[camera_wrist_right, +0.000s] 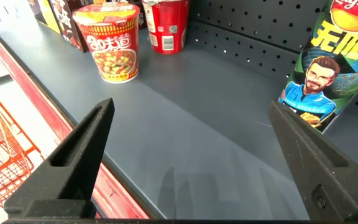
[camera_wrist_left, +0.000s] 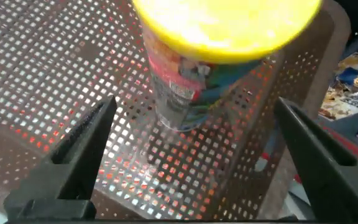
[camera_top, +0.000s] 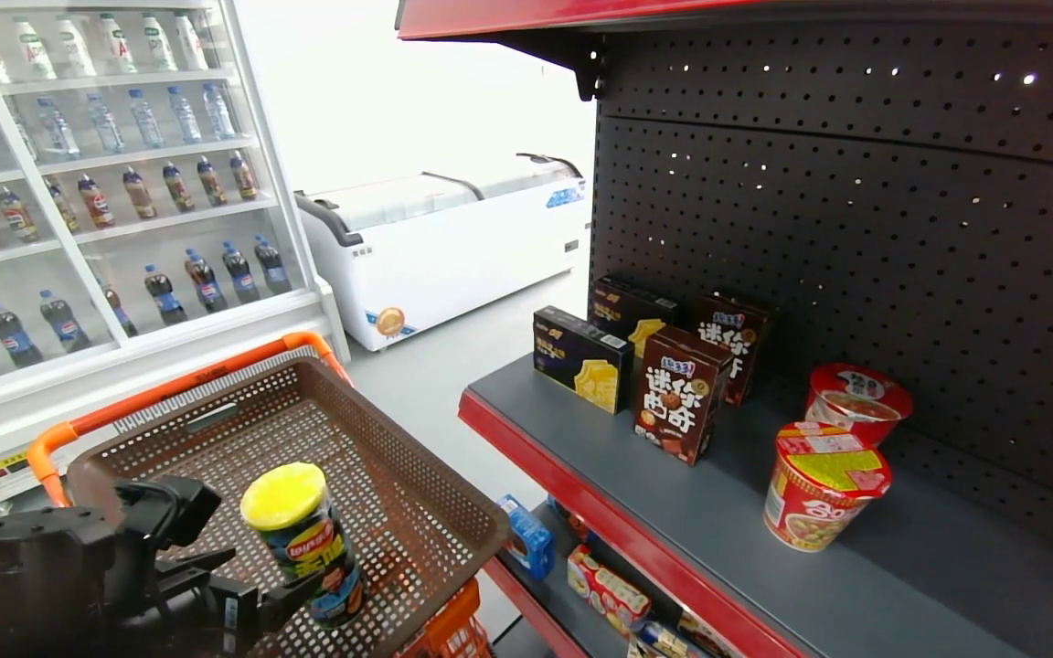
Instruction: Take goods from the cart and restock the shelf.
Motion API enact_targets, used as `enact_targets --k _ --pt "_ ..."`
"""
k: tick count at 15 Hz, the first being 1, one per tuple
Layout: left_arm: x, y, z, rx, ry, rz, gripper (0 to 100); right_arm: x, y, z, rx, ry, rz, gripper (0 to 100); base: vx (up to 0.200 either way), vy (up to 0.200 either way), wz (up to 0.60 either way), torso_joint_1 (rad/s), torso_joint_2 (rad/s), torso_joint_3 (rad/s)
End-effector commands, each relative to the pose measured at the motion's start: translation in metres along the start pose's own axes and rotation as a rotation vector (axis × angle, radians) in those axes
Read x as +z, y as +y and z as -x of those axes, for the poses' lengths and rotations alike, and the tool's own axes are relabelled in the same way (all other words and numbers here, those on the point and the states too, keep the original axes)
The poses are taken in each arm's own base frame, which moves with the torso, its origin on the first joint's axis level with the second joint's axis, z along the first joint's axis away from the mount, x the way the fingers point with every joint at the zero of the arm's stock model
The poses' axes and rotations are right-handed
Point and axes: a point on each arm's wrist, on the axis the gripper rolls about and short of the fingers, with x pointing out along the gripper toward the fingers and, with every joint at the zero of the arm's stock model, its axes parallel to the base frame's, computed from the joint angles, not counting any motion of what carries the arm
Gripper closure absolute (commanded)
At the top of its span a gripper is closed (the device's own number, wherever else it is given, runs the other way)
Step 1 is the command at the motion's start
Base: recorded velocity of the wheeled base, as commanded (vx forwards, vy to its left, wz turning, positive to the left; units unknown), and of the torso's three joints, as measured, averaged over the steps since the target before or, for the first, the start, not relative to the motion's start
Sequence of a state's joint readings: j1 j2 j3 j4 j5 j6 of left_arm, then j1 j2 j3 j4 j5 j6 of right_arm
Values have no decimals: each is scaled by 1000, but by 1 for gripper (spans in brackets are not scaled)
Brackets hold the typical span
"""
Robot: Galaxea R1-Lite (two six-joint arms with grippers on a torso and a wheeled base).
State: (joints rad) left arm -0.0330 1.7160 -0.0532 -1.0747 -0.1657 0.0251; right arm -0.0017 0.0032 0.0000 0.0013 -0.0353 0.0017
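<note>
Standing to the left of the shelf [camera_top: 746, 539] and lower than its grey board, the brown cart basket [camera_top: 453, 521] holds the yellow-lidded can [camera_top: 303, 539] of crisps, which leans a little. The left gripper [camera_wrist_left: 194, 104] is down in the basket with it. Its black fingers [camera_wrist_left: 73, 168] are spread wide, one on each side of the can, and mesh shows between each finger and the can's wall, so it clasps nothing. Between the can and the shelf rise the basket's perforated side wall and the shelf's red front lip [camera_top: 581, 493].

The right gripper [camera_wrist_right: 191, 106] hangs over the shelf's board near that lip, its fingers likewise gaping and holding nothing. Under it the grey board lies bare.

Toward the shelf's left end stand four boxes: two dark ones with yellow print [camera_top: 581, 356] and two brown biscuit boxes [camera_top: 677, 393], all upright. Further along, two red noodle cups [camera_top: 824, 484] sit one behind the other, the rear one close to the shelf's pegboard back [camera_top: 856, 228]. A second crisp can [camera_wrist_right: 322, 74] stands upright close to that pegboard, well apart from the cups.

Beneath the shelf, a lower tier carries small packets [camera_top: 609, 589]. Beyond the shelf's left end are a white chest freezer [camera_top: 453, 256] and a glass-fronted cooler [camera_top: 106, 183] full of bottles.
</note>
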Motion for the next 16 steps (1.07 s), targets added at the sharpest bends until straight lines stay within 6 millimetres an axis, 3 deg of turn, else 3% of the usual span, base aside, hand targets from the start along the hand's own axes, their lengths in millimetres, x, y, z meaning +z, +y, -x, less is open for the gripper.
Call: enact_targets --k 1,4,10,16 --pt "-7 3 -19 -4 77 11 0 0 0 0 0 0 0 0 0 0 0 0 0 0" --pt "-8 5 -45 -12 65 3 0 0 0 0 0 0 0 0 0 0 0 0 0 0" --pt "-10 -10 -67 -77 97 -45 0 0 0 0 0 0 0 0 0 0 0 0 0 0" --pt "-9 -12 -69 -206 96 -88 0 0 0 0 2 0 0 0 0 0 0 0 0 0"
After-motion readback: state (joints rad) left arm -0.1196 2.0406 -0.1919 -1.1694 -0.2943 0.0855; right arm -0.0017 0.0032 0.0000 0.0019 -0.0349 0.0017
